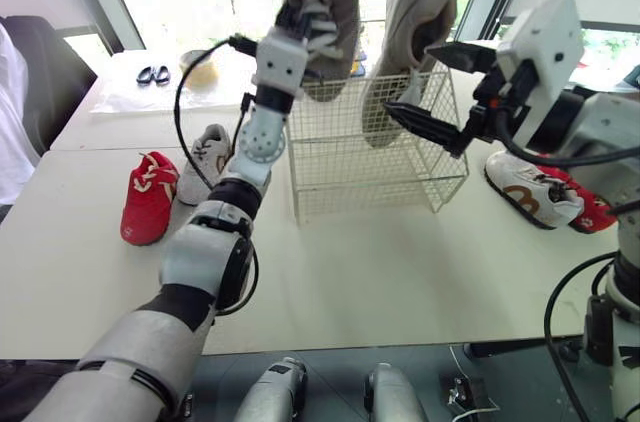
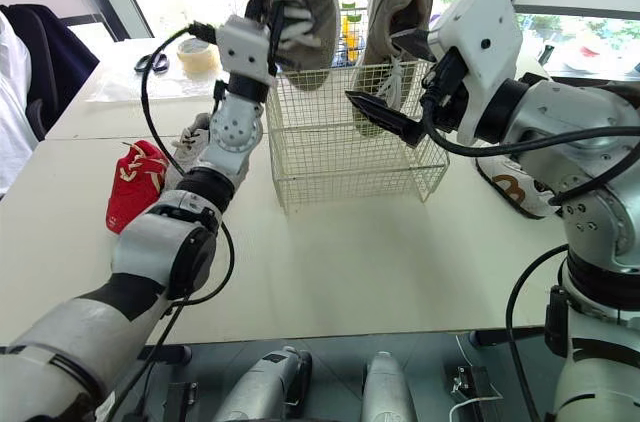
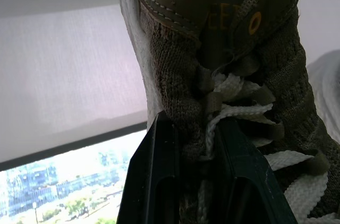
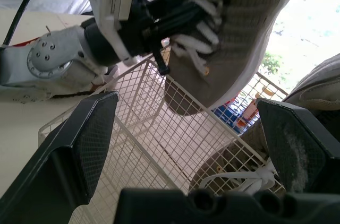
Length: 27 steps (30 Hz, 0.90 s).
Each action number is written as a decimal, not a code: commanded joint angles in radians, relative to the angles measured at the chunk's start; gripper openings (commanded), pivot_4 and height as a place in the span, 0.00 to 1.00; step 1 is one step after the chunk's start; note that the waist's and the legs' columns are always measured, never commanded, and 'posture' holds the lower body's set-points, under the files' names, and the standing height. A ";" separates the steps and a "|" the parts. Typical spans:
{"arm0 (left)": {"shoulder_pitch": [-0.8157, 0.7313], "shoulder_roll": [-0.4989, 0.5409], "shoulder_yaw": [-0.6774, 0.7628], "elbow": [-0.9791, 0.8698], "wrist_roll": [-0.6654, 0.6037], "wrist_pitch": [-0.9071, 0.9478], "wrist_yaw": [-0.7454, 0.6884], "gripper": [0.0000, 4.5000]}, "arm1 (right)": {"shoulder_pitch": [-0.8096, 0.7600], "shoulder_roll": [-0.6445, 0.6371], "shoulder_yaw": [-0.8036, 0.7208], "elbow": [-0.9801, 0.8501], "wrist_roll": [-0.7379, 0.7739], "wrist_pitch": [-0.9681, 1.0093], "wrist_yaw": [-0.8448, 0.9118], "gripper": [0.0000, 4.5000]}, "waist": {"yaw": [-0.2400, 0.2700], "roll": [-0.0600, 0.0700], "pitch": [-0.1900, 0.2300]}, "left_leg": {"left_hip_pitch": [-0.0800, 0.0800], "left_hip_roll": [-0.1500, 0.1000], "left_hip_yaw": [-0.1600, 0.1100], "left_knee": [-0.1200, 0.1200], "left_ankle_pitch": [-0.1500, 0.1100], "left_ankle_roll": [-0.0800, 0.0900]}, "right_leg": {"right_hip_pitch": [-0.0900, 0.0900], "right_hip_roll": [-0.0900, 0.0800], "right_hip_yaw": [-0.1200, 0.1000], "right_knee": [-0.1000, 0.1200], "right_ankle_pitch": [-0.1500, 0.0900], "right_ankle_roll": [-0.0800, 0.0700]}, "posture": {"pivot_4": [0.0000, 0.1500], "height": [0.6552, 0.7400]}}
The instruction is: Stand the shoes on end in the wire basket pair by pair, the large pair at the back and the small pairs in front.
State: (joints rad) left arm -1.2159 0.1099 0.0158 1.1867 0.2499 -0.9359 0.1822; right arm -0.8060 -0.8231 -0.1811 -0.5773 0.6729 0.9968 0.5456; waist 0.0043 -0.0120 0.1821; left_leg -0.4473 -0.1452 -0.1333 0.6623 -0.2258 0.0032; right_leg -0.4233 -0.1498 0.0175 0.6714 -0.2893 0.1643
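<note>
Left arm [image 1: 205, 262] comes up from the counter's near edge, and the left fingers [image 3: 154, 181] pinch the tongue and laces of the olive shoe [image 1: 338, 42]. It hangs toe down with the toe just inside the basket [image 1: 370, 177]. Its mate [image 1: 420, 12] already stands on its toe inside, twd the basket's right side, heel well above the rim. Right fingers [image 4: 85, 139] are spread wide either side of that mate; touching or not, can't tell.

So approx. one shoe of six placed, one in the air. Still to do: four small ones on the counter [image 1: 380, 272]. Red shoe [image 1: 148, 200] and white shoe [image 1: 205, 164] lie near the left edge, brown-trim shoe [image 1: 530, 192] and second red one [image 1: 592, 214] by the right edge, so the pairs look split.

Materials: olive shoe is knit fabric w/ thick flat white laces and a pale sole. Mate shows a cream sole. Basket is a thin white wire grid, boxy, open top; laces could snag, I reckon. Counter is smooth, matte, off-white.
</note>
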 commanded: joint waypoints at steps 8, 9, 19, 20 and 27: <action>0.079 -0.052 0.032 -0.105 -0.181 0.101 -0.231 0.28 | -0.010 -0.019 -0.029 -0.021 0.015 -0.013 -0.007 1.00 | 0.006 0.000 -0.001 | 0.000 0.000 0.000 0.001 0.000 0.000 | 0.001 0.000 0.000 0.000 0.000 0.000 | 1.00 1.00; 0.098 -0.059 0.040 -0.131 -0.210 0.121 -0.259 0.37 | -0.010 -0.019 -0.028 -0.020 0.015 -0.014 -0.007 1.00 | 0.007 0.000 -0.002 | 0.000 0.000 0.000 0.001 0.000 0.000 | 0.001 0.000 0.000 0.000 0.000 0.000 | 1.00 1.00; 0.398 -0.018 0.017 -0.763 -0.467 0.564 -0.526 1.00 | 0.006 -0.024 -0.025 -0.021 0.016 -0.018 0.001 1.00 | 0.000 0.000 -0.003 | 0.004 0.000 -0.001 0.002 -0.001 0.001 | 0.005 0.000 0.000 0.000 0.000 0.000 | 1.00 1.00; 0.443 0.009 0.020 -0.878 -0.509 0.658 -0.544 1.00 | 0.007 -0.023 -0.023 -0.019 0.015 -0.020 0.002 1.00 | -0.004 0.000 -0.003 | 0.004 0.000 -0.001 0.002 -0.001 0.001 | 0.005 0.000 0.000 0.000 0.000 0.000 | 1.00 1.00; 0.549 0.222 0.091 -1.295 -0.786 1.170 -0.639 1.00 | 0.032 -0.063 -0.063 0.014 0.005 -0.026 0.019 1.00 | -0.015 0.000 -0.003 | 0.003 0.001 -0.001 0.001 -0.001 0.001 | 0.004 0.001 0.000 0.000 0.000 0.000 | 1.00 1.00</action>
State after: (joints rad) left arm -0.6636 0.3009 0.0691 -0.0167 -0.4523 0.1309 -0.4256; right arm -0.7728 -0.8614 -0.1844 -0.5672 0.6824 0.9882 0.5608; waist -0.0111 -0.0117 0.1787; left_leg -0.4438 -0.1447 -0.1346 0.6635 -0.2264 0.0041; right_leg -0.4190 -0.1494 0.0179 0.6710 -0.2890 0.1646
